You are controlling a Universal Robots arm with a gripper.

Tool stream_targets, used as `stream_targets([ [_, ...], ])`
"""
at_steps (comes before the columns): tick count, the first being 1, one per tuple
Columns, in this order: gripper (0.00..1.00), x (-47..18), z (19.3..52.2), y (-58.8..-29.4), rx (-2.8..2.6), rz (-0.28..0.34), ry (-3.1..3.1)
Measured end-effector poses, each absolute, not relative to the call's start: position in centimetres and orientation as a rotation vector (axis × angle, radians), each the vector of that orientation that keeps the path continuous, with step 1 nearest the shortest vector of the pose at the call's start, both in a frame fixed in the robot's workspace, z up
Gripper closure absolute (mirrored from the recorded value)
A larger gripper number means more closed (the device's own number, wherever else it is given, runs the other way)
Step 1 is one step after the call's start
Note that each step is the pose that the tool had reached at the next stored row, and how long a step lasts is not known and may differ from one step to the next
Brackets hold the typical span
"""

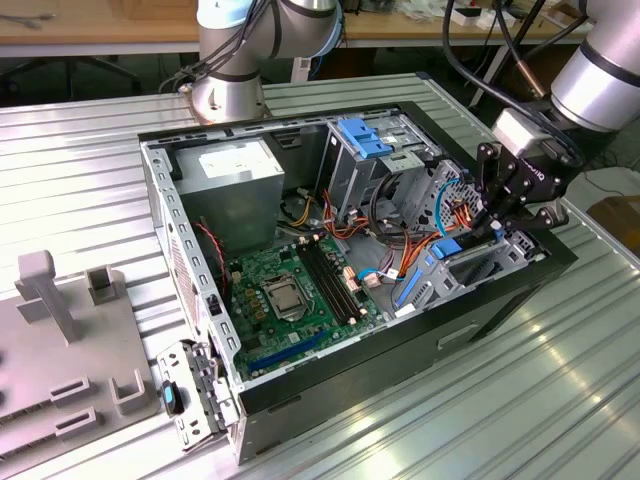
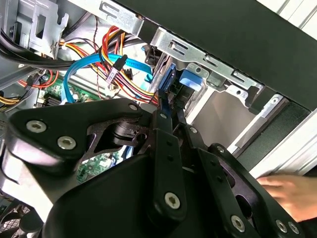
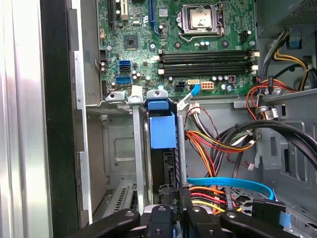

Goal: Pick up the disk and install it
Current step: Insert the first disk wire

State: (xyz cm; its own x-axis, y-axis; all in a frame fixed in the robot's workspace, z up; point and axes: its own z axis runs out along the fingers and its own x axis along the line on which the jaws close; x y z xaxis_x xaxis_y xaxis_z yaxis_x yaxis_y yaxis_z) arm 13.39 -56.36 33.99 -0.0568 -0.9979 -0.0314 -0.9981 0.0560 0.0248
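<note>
**Disk standing in its bay, gripper right on top of it**

Starting at the exterior view's left: one grey plastic fixture board (image 1: 60,350) lies on the ribbed metal table (image 1: 80,160), and just beside it sits one open computer case (image 1: 190,250). Inside the case there's one green motherboard (image 1: 290,300) with one processor socket (image 1: 283,297) and a bank of four dark memory slots (image 1: 330,280). One grey power supply box (image 1: 240,185) sits at the far corner. Moving right, one metal drive cage (image 1: 385,160) carries a blue latch (image 1: 365,135). At the case's right end, the disk (image 3: 162,130) stands on edge in its metal bay, blue frame showing, and one gripper (image 1: 495,215) is down on it. The fingers (image 3: 171,210) sit close together over its edge; I can't tell whether they're clamping it. One hand (image 2: 292,193) shows in the second wrist view.
</note>
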Motion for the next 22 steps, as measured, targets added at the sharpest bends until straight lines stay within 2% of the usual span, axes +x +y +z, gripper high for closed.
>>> stream_targets([
  [3, 0.82, 13.4, 34.0, -56.4, -2.153, 0.063, 2.278],
  [4, 0.75, 13.4, 34.0, -56.4, -2.153, 0.063, 2.278],
  [12, 0.75, 13.4, 35.2, -56.4, -2.152, 0.061, 2.277],
  [13, 0.76, 13.4, 35.2, -56.4, -2.152, 0.060, 2.277],
  [15, 0.89, 13.4, 35.2, -56.4, -2.152, 0.060, 2.277],
  [22, 0.89, 13.4, 35.3, -56.4, -2.152, 0.060, 2.277],
])
